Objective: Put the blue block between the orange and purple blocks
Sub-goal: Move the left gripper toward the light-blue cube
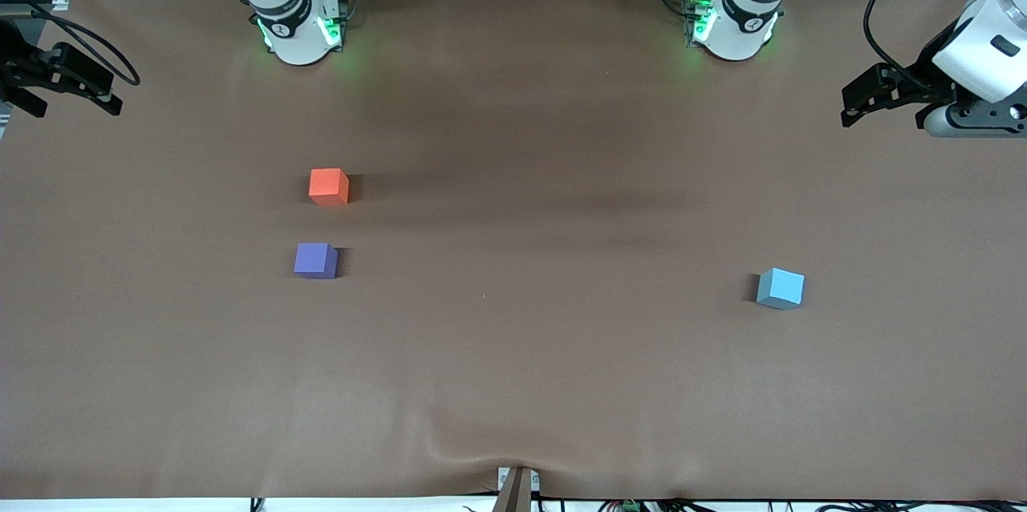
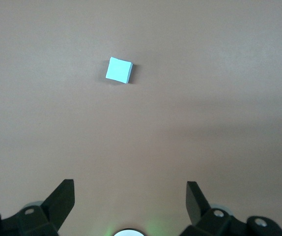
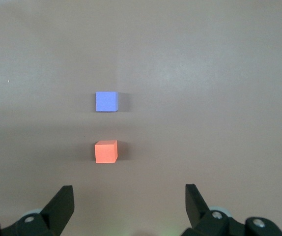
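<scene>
The blue block [image 1: 780,288] lies alone on the brown table toward the left arm's end, and it also shows in the left wrist view [image 2: 119,70]. The orange block [image 1: 329,186] and the purple block [image 1: 315,261] lie toward the right arm's end with a gap of about one block between them. The orange one is farther from the front camera. Both show in the right wrist view: orange block [image 3: 106,151], purple block [image 3: 106,102]. My left gripper [image 1: 882,115] [image 2: 130,189] is open and empty, high over its end of the table. My right gripper [image 1: 74,104] [image 3: 129,191] is open and empty, high over its end.
The brown table cover [image 1: 513,384] bears only the three blocks. The two arm bases [image 1: 298,30] [image 1: 732,24] stand along the table's edge farthest from the front camera. A small mount [image 1: 516,488] sits at the edge nearest the front camera.
</scene>
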